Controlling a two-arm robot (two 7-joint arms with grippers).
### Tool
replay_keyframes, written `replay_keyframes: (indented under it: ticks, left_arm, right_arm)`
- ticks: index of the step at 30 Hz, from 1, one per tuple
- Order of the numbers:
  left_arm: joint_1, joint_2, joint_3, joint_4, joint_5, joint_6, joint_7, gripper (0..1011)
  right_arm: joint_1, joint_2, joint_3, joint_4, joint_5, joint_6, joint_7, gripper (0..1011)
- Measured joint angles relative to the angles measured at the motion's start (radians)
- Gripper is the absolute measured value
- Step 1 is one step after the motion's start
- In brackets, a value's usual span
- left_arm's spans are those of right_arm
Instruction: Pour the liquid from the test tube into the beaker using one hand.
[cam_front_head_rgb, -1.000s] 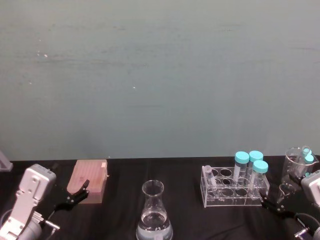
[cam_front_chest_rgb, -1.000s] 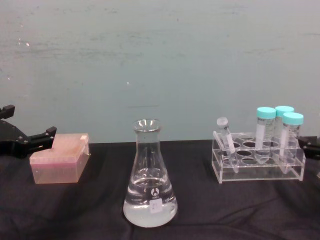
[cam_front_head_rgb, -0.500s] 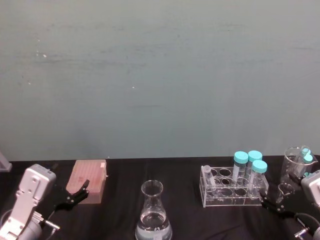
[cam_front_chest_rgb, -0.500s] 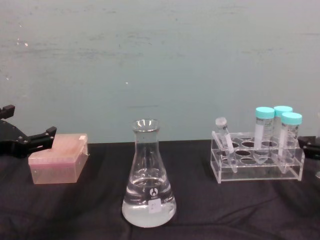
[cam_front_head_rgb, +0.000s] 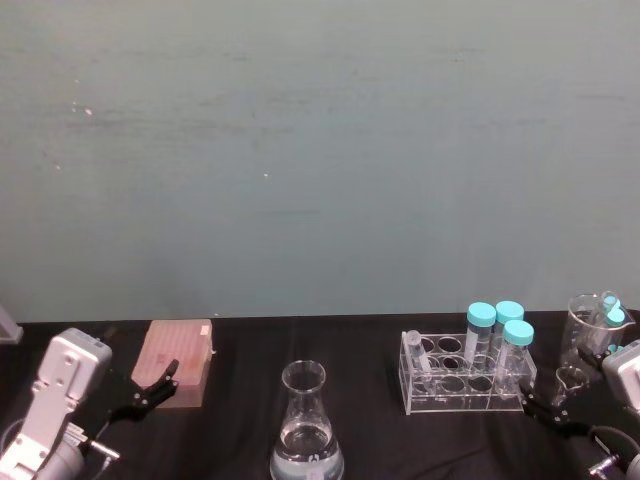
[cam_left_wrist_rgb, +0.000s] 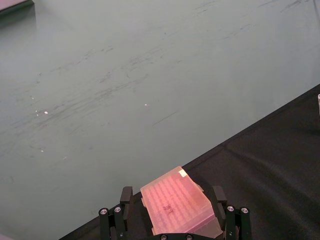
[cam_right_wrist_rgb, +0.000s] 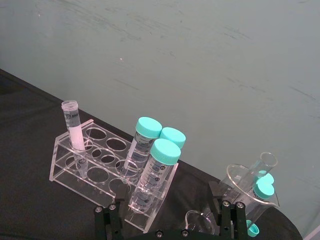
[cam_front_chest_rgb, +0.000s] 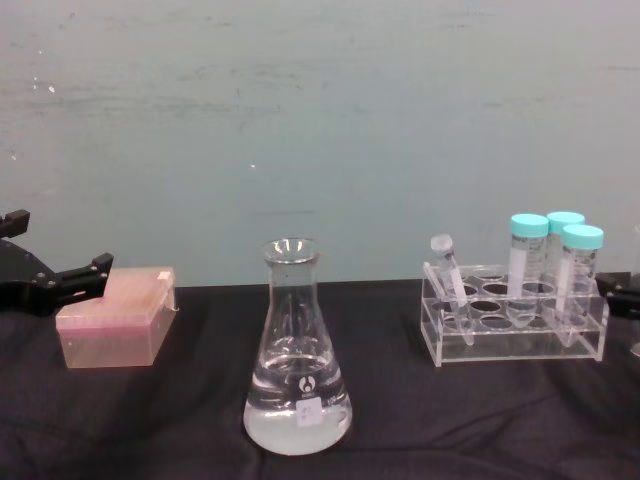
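Since nothing moved, tube (cam_front_chest_rgb: 447, 272) stays in rack (cam_front_chest_rgb: 515, 335), lower right; left gripper (cam_left_wrist_rgb: 171, 192), right gripper (cam_right_wrist_rgb: 167, 212) spread: pour unstarted.

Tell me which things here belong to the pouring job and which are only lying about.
For the job: test tube, beaker, open right gripper near the rack.
Lying about: teal-capped tubes, pink box by the open left gripper, glassware far right.

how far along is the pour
Done: nothing, the tube leans in the rack, ungripped. In hand: nothing; left claw open near the pink box, right claw open by the rack. To do: grasp the tube, lift it, tip it into the beaker, which already holds some liquid.
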Motion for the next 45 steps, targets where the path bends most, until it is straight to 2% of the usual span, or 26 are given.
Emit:
replay_keyframes:
  ticks: [15,25,33,38,45]
  left_arm:
    - [0.0,0.0,0.0,0.0,0.0,0.0,0.0,1000]
    - [0.0,0.0,0.0,0.0,0.0,0.0,0.0,1000]
    - [0.0,0.0,0.0,0.0,0.0,0.0,0.0,1000]
    - [0.0,0.0,0.0,0.0,0.0,0.0,0.0,1000]
    - [0.0,0.0,0.0,0.0,0.0,0.0,0.0,1000]
  right_arm:
    - [0.0,0.0,0.0,0.0,0.0,0.0,0.0,1003]
    - [0.02,-0.027,0.01,0.003,0.008,-0.027,0.088,1003]
    - [0.061,-0.053,-0.004,0.009,0.003,-0.05,0.177,1003]
    - [0.112,-0.084,-0.025,0.032,-0.015,-0.054,0.242,1003]
    - [0.173,-0.124,-0.048,0.086,-0.058,-0.062,0.279,1003]
